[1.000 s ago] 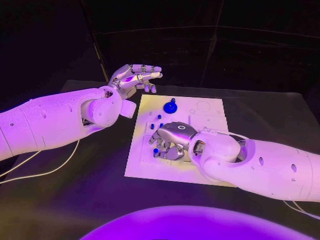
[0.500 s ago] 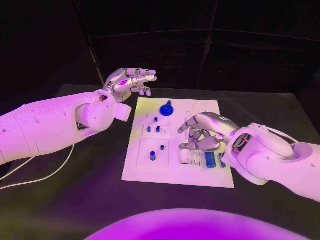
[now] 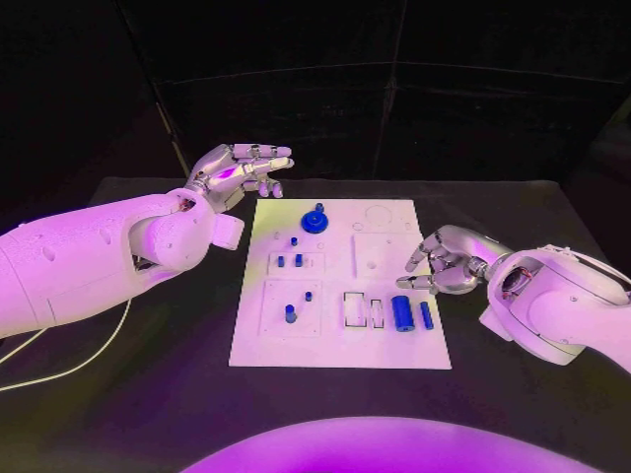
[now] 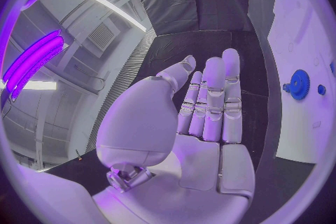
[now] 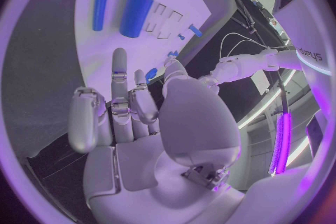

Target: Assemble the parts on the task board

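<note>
Task board (image 3: 337, 340) lay on table (image 3: 145, 394), blue parts on it.
Left hand (image 3: 238, 169) empty, fingers apart; right hand (image 3: 451, 261) curled, seemingly holding nothing.

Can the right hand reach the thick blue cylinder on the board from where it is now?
Probably yes. The right hand hovers empty at the task board's right edge, and the thick blue cylinder lies close by, toward the robot. Only a thinner blue rod lies beside it; nothing covers it.

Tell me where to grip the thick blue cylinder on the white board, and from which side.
Grip the thick blue cylinder across its middle, from above. It lies flat on the board, long sides exposed, a thinner rod beside it. The right hand is probably nearest.
</note>
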